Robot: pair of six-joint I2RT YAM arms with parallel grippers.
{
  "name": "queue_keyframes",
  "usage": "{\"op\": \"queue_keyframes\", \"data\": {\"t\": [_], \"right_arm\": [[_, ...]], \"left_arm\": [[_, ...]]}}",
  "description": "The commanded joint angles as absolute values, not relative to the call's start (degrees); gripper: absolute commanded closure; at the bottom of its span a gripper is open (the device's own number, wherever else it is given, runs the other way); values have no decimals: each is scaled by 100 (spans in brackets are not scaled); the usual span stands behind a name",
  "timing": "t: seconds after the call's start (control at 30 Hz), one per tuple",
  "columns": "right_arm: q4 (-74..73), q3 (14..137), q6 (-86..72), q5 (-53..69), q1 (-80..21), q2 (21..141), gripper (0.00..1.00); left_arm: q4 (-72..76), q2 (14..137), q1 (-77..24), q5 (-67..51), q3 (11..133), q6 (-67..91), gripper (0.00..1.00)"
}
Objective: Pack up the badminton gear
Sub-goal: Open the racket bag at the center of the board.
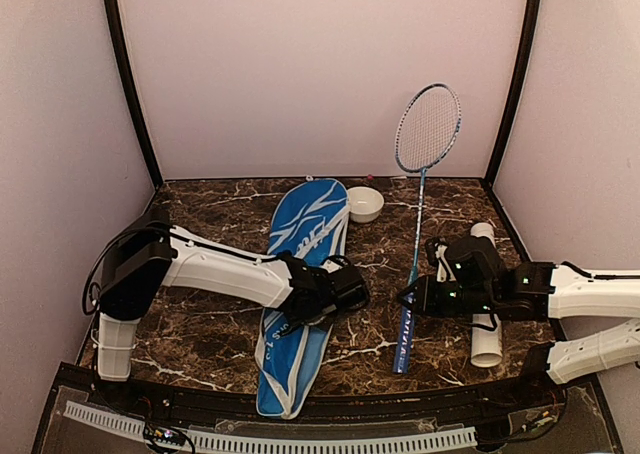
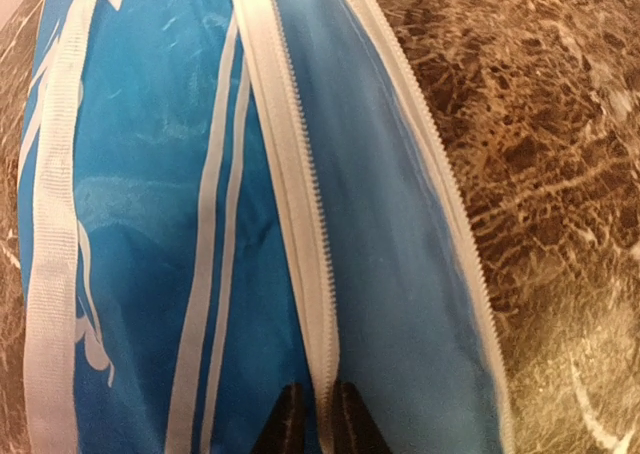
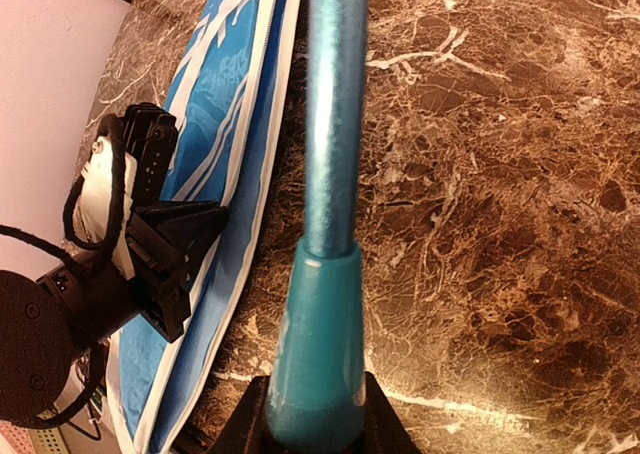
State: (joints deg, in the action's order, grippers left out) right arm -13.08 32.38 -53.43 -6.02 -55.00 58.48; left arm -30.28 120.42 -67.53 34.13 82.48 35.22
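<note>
Midway along the blue racket cover [image 2: 150, 224], left jaws are pinched nearly together on its white zipper edge (cover lies flat on the surface [image 1: 220, 324], centre-left). Right jaws are clamped on the blue handle of the racket [image 1: 415, 264], whose head points toward the back wall. White tube [image 1: 487, 346] lies just beside the right arm. Small bowl [image 1: 365, 204] sits by the cover's far end.

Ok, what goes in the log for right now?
left fingers: pinch racket cover zipper edge | right fingers: grip racket handle | white tube: lying on table
</note>
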Motion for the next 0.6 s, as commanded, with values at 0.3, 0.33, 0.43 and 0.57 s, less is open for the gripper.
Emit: {"op": "queue_keyframes", "data": {"t": [0.3,0.33,0.43,0.57], "right_arm": [[-1932,3280,-5007,360,-5458,5421,100],[-2085,3262,-5002,495,-5458,5344,100],[-2543,3230,-5033,847,-5458,5027,100],[-2933,3200,-5078,1471,-5460,4566,100]], "left_arm": [[-2488,10725,-6336,3076,7537,3673,100],[-2378,10583,-6304,3045,7420,3680,100],[-2063,10186,-6160,2861,7061,3672,100],[-1630,9866,-5934,2587,6737,3583,100]]}}
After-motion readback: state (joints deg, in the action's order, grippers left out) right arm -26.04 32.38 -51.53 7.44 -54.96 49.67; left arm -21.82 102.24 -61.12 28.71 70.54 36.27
